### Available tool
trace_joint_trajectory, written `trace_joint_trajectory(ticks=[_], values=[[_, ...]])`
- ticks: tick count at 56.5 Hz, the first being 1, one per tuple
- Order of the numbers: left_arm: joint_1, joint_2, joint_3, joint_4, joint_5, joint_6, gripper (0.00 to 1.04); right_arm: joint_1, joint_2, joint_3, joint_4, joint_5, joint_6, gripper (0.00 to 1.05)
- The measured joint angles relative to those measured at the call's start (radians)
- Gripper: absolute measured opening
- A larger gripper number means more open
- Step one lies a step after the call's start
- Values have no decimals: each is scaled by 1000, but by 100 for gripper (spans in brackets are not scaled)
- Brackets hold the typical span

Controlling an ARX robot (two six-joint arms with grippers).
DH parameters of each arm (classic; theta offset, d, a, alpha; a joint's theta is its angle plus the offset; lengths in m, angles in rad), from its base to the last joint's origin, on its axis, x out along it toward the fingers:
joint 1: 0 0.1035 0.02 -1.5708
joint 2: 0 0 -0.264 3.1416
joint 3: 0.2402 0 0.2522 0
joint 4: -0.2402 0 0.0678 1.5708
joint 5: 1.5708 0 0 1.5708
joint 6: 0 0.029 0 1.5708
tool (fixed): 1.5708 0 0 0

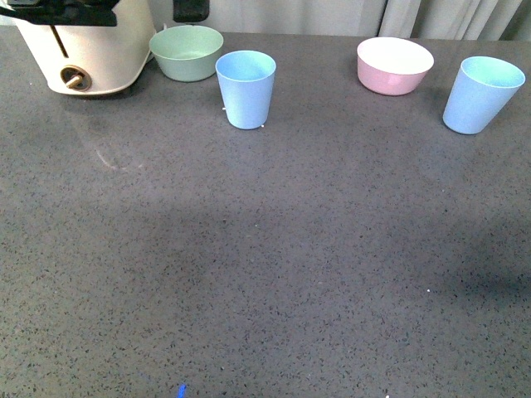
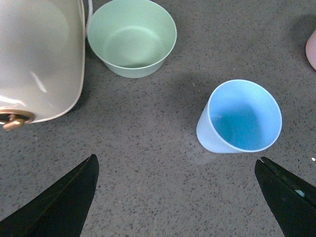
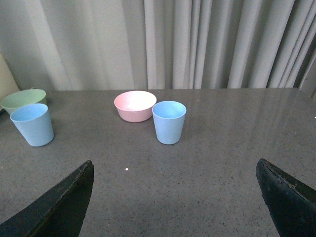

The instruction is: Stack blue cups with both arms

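Two light blue cups stand upright and apart on the dark grey table. One cup (image 1: 246,88) is at the back centre-left, next to the green bowl (image 1: 187,52). The other cup (image 1: 481,94) is at the far right, beside the pink bowl (image 1: 394,65). Only my left arm shows in the front view. My left gripper (image 2: 175,197) is open and empty above the table, with the left cup (image 2: 240,117) just ahead of its fingertips. My right gripper (image 3: 175,197) is open and empty, well back from the right cup (image 3: 169,121); the left cup (image 3: 32,124) also shows there.
A cream appliance (image 1: 83,41) with a brass knob stands at the back left, close to the green bowl (image 2: 132,37). The pink bowl (image 3: 135,105) sits just left of the right cup. Grey curtains (image 3: 197,44) hang behind the table's far edge.
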Motion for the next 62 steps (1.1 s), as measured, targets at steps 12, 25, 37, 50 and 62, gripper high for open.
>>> trace_joint_trajectory(ticks=[12,25,37,50,62], values=[[-35,127,162,-90,-56,-13,96,0,0,0,0,0,0,96],[-40,225,269,-162,-79,-27,96,0,0,0,0,0,0,96],[-60,294,359,-204,-89,-43,96,0,0,0,0,0,0,96],[-78,359,436,-243,-98,-52,96,0,0,0,0,0,0,96],[-87,415,498,-282,-116,-63,96,0,0,0,0,0,0,96]])
